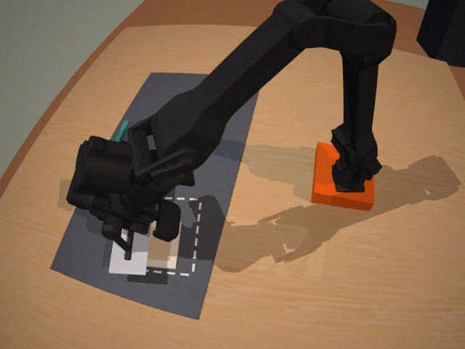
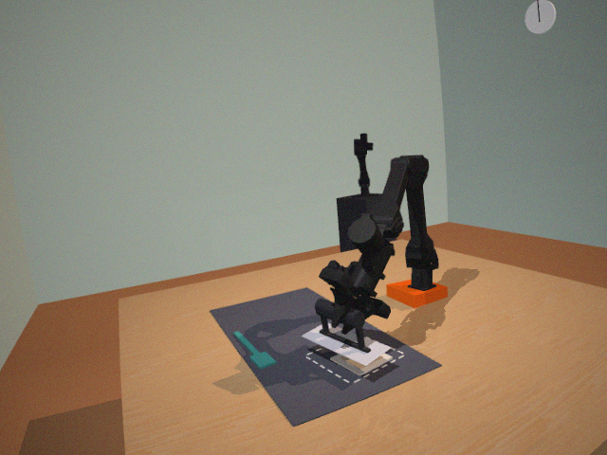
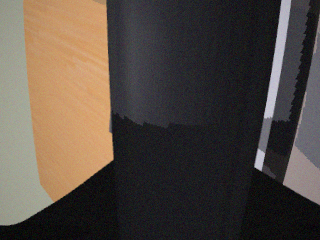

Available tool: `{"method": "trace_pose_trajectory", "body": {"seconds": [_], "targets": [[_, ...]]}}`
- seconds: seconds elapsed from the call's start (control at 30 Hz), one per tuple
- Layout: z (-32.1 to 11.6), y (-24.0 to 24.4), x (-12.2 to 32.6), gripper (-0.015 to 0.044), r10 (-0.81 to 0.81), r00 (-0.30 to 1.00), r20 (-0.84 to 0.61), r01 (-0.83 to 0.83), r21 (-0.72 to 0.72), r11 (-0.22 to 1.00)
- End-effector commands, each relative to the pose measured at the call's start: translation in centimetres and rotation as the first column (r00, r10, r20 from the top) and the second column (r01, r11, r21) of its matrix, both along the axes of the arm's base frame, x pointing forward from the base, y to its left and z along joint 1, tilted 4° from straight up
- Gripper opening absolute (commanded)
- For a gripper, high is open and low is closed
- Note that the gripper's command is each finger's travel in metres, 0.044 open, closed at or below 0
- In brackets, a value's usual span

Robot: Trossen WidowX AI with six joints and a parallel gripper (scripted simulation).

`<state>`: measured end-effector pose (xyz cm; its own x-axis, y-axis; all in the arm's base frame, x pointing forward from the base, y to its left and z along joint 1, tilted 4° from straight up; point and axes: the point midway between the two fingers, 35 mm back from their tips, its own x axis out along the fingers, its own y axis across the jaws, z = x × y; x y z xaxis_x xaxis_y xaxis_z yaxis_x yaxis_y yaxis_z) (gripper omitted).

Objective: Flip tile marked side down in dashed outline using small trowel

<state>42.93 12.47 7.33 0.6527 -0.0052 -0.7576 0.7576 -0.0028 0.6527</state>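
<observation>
The gripper (image 1: 129, 226) (image 2: 345, 320) has its jaws clamped on the black handle of 1 trowel (image 1: 129, 265) (image 2: 362, 356), whose flat white plate overhangs part of the tile (image 1: 159, 253) (image 2: 355, 365). The exterior view shows this plate raised above the mat (image 1: 180, 297) (image 2: 294, 406) and slightly tilted. Under it, the tile lies inside the dashed outline (image 1: 195, 242) (image 2: 328, 370), with its tan centre and cream border facing up.

The dark mat lies on a pale wooden table (image 1: 300, 300) (image 2: 195, 430) (image 3: 70, 100). Beyond are reddish-brown flooring (image 1: 210, 13) (image 2: 73, 353) and 2 grey-green walls in the exterior view, 1 bearing a round white clock (image 2: 531, 19). A dark cabinet (image 1: 445, 33) (image 2: 345, 220) stands past the table.

The exterior view shows the full teal tool (image 2: 264, 359) (image 1: 122, 130), flat on the mat, with 1 narrow handle and 1 broad end; from the top, the arm hides all but a piece. Only the exterior view shows the black upright (image 2: 362, 145) above the cabinet. The wrist view is mostly blocked by dark shapes.

The arm stands on 1 orange base (image 1: 321, 153) (image 2: 407, 296). The outline encloses 1 tile.
</observation>
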Motion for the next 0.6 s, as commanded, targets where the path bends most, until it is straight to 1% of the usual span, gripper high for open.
{"method": "trace_pose_trajectory", "body": {"seconds": [0.0,0.33,0.57], "targets": [[0.6,3.0,0.3,0.0,-0.01,1.0,0.028,0.009,0.003,1.0],[0.2,10.1,-1.0,0.0,0.007,0.998,0.058,-0.007,-0.002,1.0],[-0.2,14.8,-2.5,0.0,-0.013,0.996,0.089,0.012,0.009,1.0]]}}
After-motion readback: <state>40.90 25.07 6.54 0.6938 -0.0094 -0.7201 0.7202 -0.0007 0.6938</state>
